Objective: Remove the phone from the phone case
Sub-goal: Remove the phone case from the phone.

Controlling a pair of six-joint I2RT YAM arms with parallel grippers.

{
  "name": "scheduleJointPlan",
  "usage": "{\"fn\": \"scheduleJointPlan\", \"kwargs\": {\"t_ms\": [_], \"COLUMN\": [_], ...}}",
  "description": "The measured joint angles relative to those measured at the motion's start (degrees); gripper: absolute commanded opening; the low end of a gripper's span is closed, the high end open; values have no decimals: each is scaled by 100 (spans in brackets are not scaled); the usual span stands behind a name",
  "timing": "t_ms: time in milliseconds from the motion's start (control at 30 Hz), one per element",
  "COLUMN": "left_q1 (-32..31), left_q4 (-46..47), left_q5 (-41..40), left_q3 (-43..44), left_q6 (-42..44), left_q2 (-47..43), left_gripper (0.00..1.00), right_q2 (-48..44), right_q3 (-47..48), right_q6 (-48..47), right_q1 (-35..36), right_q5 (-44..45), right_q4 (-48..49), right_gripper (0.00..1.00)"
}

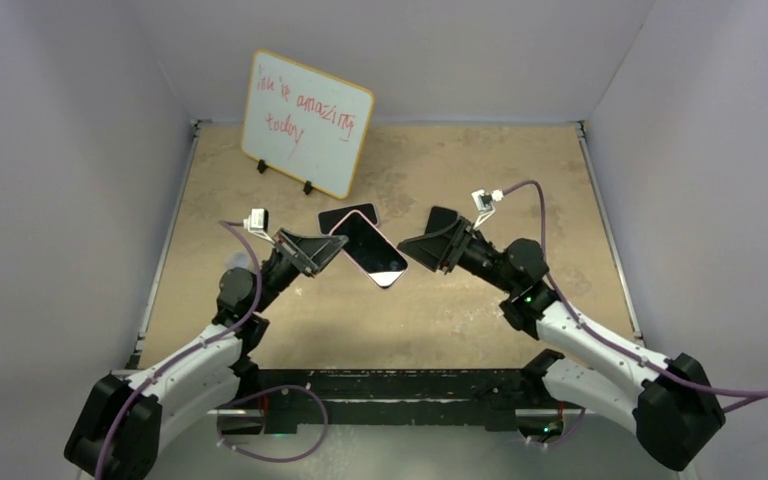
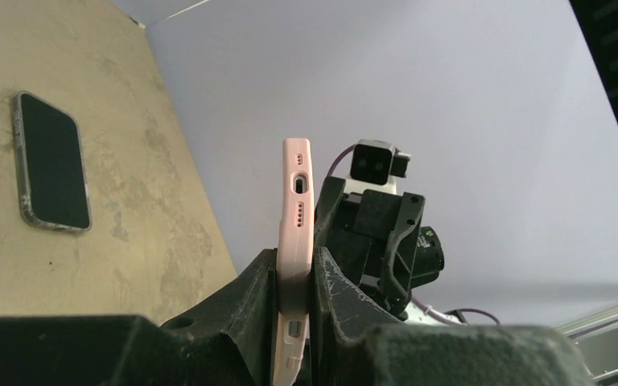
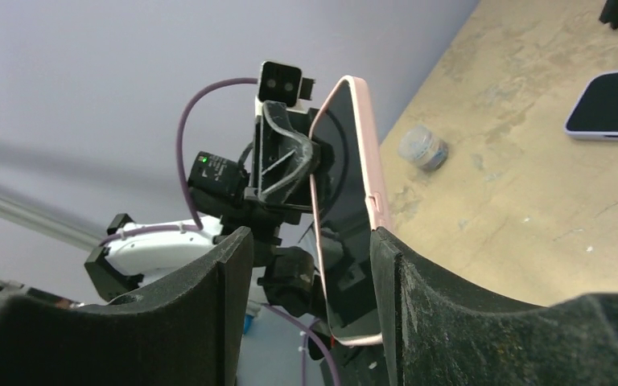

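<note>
- Tan worktop (image 1: pixel 480 310), purple-grey walls.
- Left gripper (image 2: pixel 294 277) clamped on pink phone case (image 2: pixel 296 201), phone (image 1: pixel 372 252) inside, held above worktop.
- Right gripper (image 3: pixel 307 241) part open at its free end.
- Second phone (image 1: pixel 348 215) flat behind; whiteboard (image 1: pixel 305 122) farthest.

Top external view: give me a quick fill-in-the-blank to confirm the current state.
The left gripper is shut on a ___ phone case.
The right gripper stands ___ at the case's other end.
A second phone lies flat on the table, screen facing ___.
Missing words: pink; open; up.
</note>
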Motion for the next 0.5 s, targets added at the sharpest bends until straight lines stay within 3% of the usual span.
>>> {"fn": "scheduleJointPlan", "kwargs": {"t_ms": [267, 500], "left_q1": [0, 0], "left_q4": [46, 50], "left_q5": [-210, -295], "left_q3": [2, 2], "left_q6": [-90, -197], "left_q2": [-348, -391], "left_gripper": [0, 0], "right_q2": [-828, -413], "right_q3": [-264, -487], "right_q6": [-354, -166], "right_q1": [0, 0], "right_q5": [501, 391], "right_q4": [-675, -240], "right_gripper": [54, 52]}}
